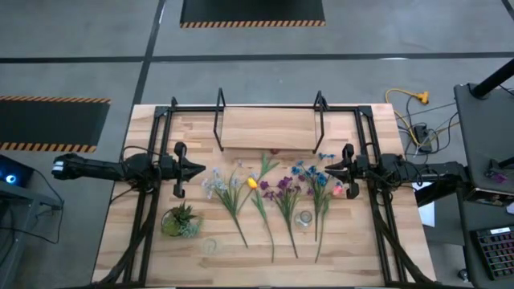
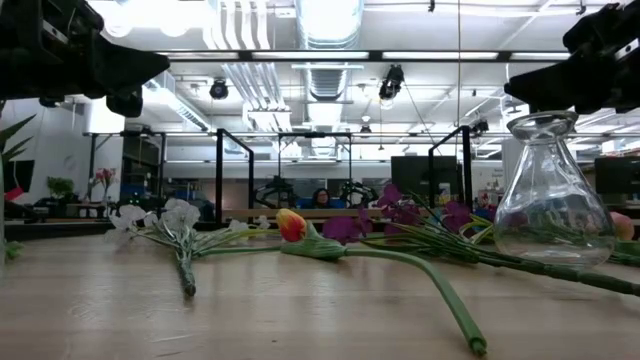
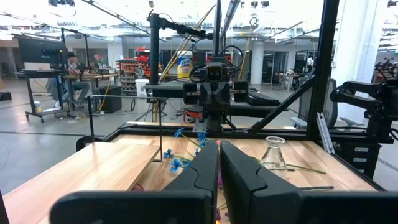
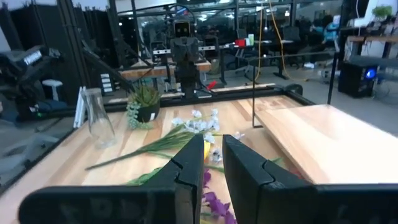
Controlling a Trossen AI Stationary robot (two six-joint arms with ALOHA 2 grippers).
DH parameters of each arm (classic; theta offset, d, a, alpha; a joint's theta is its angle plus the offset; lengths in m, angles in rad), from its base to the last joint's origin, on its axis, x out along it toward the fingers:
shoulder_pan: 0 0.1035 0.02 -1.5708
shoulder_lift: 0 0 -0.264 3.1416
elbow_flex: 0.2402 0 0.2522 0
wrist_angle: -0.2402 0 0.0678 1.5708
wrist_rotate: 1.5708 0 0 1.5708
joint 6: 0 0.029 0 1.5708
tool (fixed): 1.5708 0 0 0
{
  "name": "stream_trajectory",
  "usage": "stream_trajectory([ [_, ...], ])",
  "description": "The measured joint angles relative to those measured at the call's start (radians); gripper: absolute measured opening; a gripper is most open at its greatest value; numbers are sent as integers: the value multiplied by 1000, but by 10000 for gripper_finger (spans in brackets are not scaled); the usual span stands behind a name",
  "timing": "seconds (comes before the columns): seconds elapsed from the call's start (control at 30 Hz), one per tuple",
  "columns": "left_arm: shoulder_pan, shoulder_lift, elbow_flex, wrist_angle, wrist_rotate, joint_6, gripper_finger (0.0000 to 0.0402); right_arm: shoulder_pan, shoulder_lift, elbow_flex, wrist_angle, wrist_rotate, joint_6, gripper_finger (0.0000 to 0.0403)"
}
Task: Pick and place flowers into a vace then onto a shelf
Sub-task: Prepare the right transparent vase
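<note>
Wooden tabletop (image 1: 265, 253) is seen from above, framed by black rails. Shelf (image 1: 269, 128) is set at the far middle of the table, its light board raised on black loop supports, with nothing on it. Left gripper (image 1: 201, 170) is held above the table on the left side, fingers pressed together, nothing gripped. Right gripper (image 1: 328, 170) is held above the table on the right side, fingers nearly together with a narrow gap, nothing seen between them. Flowers (image 1: 269, 197) are laid flat in a fan on the table between the two grippers, heads toward the shelf, stems toward the near edge; white heads lie leftmost, then yellow, purple, blue. Potted plant (image 1: 180, 221) is placed near the left front, apart from the flowers. Vace (image 1: 303, 218) is stood upright among the right-hand stems, empty.
</note>
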Motion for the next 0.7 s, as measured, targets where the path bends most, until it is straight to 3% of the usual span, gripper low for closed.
stream_trajectory([
  [0.23,0,0,0,0,0,0,0,0,0,0,25,0,58,71],
  [0.53,0,0,0,0,0,0,0,0,0,0,69,5,85,183],
  [0.7,0,0,0,0,0,0,0,0,0,0,71,115,90,230],
])
